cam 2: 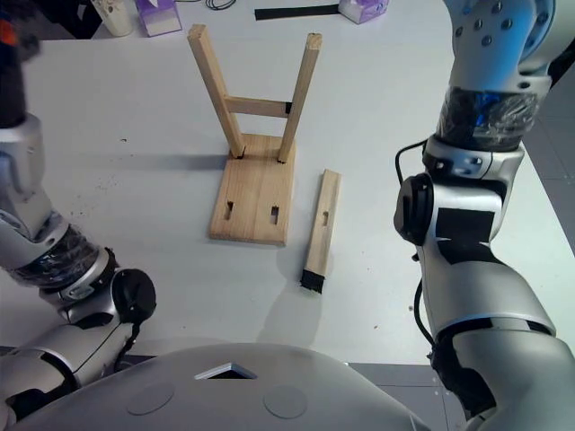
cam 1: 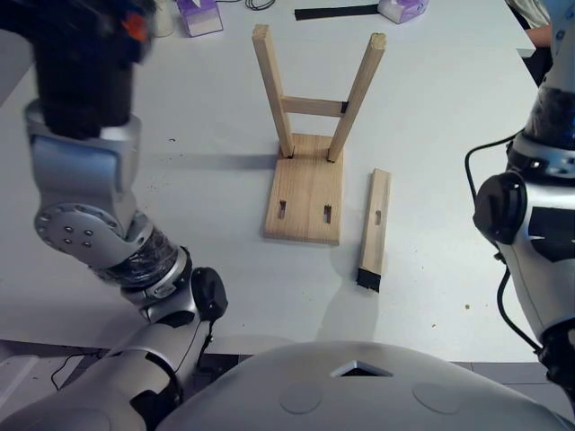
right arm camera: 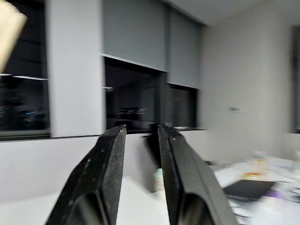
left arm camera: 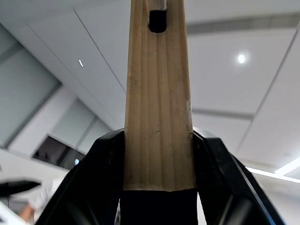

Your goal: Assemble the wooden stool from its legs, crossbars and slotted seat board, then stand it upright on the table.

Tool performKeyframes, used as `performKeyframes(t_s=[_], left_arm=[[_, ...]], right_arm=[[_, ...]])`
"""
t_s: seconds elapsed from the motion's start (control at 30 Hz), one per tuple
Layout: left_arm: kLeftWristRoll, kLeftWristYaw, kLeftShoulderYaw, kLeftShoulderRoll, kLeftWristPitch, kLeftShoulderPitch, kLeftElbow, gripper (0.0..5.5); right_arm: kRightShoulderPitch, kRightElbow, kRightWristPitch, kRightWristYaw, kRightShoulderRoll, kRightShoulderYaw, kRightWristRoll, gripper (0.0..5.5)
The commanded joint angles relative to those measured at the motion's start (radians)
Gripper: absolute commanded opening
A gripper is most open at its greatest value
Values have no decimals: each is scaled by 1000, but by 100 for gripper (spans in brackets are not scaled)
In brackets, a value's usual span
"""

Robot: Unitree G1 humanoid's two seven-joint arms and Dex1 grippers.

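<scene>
My left claw (left arm camera: 158, 140) is clamped on a wooden leg (left arm camera: 158, 84), one black finger pressed to each side, the leg's dark slot near its middle. My right claw (right arm camera: 140, 133) holds nothing, its fingers a narrow gap apart, raised off the table (cam 1: 180, 251).

On the table the seat board (cam 1: 304, 193) lies flat. Two upright legs (cam 1: 272, 90) stand in its far slots, joined by a crossbar (cam 1: 313, 106); the two near slots are bare. Just beside the board's right edge, not touching it, a loose leg (cam 1: 375, 224) lies flat with a black tip at its near end.

At the far edge sit two purple boxes (cam 1: 199, 15) and a black strip (cam 1: 335, 12); their print is too small for me to read.
</scene>
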Motion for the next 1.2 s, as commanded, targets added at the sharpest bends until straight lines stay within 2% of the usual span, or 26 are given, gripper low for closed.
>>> performKeyframes(t_s=[0.03,0.13,0.2,0.33,0.57,0.73,0.97,1.2], left_arm=[[85,-184,-106,94,34,7,76,203],[164,-312,-165,146,34,7,123,203],[219,-394,-202,178,31,27,128,203],[277,-476,-233,199,6,69,111,203],[331,-535,-285,202,-24,123,78,203],[359,-565,-316,213,-29,137,74,203],[419,-606,-326,243,-52,135,94,203],[566,-693,-326,337,-107,142,126,203]], right_arm=[[-67,28,116,234,-13,-36,172,126],[-88,66,150,381,-43,-28,206,126],[-112,104,189,465,-70,-7,212,146],[-168,153,243,603,-119,18,210,219],[-251,201,297,603,-115,35,184,322],[-264,161,344,536,-85,43,194,325],[-272,160,311,497,-74,85,116,325],[-267,132,303,515,-78,109,85,325]])
